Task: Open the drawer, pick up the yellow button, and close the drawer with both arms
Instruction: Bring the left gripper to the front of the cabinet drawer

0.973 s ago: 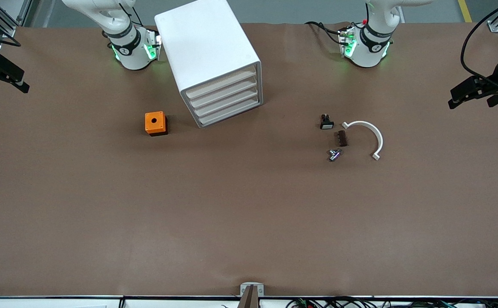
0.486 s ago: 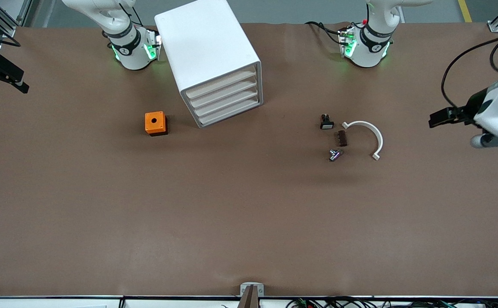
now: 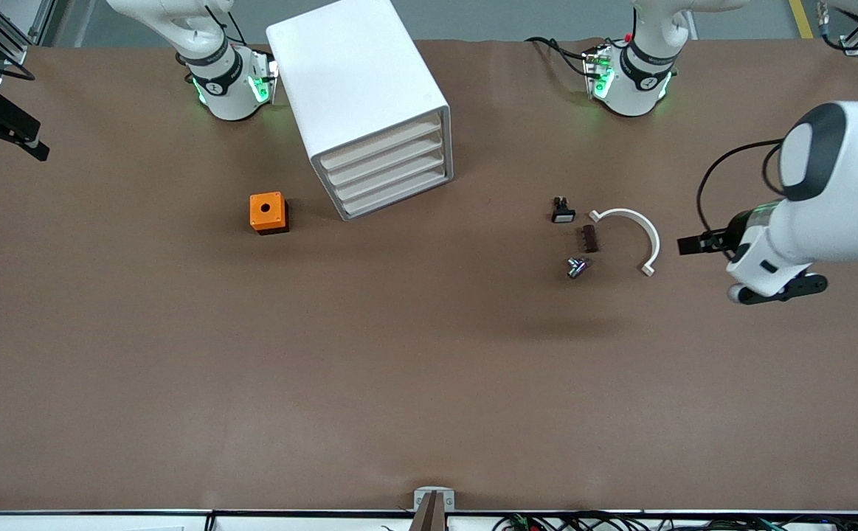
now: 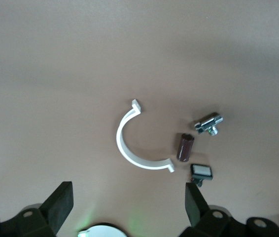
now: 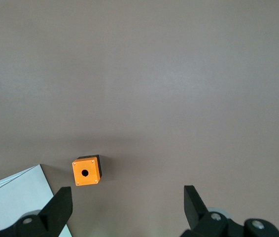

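The white cabinet [image 3: 358,88] stands near the right arm's base, and its corner shows in the right wrist view [image 5: 16,202]. Its topmost drawer [image 3: 381,144] is shut, as are the three lower ones. The button is in plain view. My left gripper [image 3: 692,243] is open and empty, in the air over bare table beside the white curved clip [image 3: 639,228], toward the left arm's end; its fingers stand wide apart in the left wrist view [image 4: 127,207]. My right gripper [image 3: 8,133] is open and empty over the table's edge at the right arm's end [image 5: 127,207].
An orange square box with a hole [image 3: 267,212] [image 5: 85,173] sits beside the cabinet. A small black part with a white face [image 3: 563,212] [image 4: 201,172], a brown part [image 3: 588,238] [image 4: 185,147] and a metal part [image 3: 576,267] [image 4: 208,123] lie by the clip [image 4: 129,148].
The left arm has swung in from the table's end toward the small parts, its gripper now beside the white clip. The right gripper has barely moved.
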### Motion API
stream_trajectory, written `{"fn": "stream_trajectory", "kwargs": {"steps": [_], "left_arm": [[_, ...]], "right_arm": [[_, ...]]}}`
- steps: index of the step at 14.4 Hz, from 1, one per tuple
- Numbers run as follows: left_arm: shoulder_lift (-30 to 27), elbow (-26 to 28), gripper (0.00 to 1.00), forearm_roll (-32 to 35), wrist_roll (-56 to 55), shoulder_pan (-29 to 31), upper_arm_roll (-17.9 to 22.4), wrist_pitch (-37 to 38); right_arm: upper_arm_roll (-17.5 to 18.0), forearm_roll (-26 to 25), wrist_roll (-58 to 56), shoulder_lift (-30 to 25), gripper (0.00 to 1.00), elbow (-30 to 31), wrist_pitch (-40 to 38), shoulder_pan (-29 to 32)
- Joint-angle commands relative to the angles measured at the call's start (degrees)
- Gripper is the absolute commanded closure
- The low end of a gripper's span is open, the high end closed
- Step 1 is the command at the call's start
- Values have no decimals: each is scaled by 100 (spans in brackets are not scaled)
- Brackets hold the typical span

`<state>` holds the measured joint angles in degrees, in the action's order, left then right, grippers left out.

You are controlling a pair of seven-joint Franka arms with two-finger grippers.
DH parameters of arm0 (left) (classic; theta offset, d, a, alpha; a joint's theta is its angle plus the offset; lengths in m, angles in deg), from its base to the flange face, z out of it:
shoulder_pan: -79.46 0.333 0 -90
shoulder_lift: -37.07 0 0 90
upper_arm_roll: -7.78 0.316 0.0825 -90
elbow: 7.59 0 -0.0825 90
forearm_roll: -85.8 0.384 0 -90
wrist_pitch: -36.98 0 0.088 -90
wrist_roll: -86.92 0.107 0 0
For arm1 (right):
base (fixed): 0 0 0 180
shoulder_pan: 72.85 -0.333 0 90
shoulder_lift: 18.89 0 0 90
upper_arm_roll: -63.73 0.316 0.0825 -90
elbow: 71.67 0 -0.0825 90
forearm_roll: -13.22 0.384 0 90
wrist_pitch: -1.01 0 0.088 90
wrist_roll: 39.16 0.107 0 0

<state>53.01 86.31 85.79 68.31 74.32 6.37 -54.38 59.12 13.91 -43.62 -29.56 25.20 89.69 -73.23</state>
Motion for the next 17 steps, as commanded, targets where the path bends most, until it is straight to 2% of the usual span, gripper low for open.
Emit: {"fn": "stream_trajectory", "kwargs": {"steps": [1, 4, 11, 13, 17], "left_arm": [[146, -135, 0, -16, -703, -75, -87, -31], [322, -161, 0, -42, -1748, -197, -263, -84], [735, -425, 0, -1210, -4482, -627, -325, -40], [796, -452, 0, -1246, -4992, -856, -316, 82], [1060, -539, 0, -1509, -6669, -883, -491, 145]], "right_arm": [[-23, -8, 24, -32, 0, -27, -26, -24], [-23, -8, 15, -32, 0, -27, -26, -15], [-23, -8, 24, -32, 0, -27, -26, -23], [-23, -8, 24, -32, 0, -27, -35, -15], [-23, -8, 24, -32, 0, -27, -70, -23]]}}
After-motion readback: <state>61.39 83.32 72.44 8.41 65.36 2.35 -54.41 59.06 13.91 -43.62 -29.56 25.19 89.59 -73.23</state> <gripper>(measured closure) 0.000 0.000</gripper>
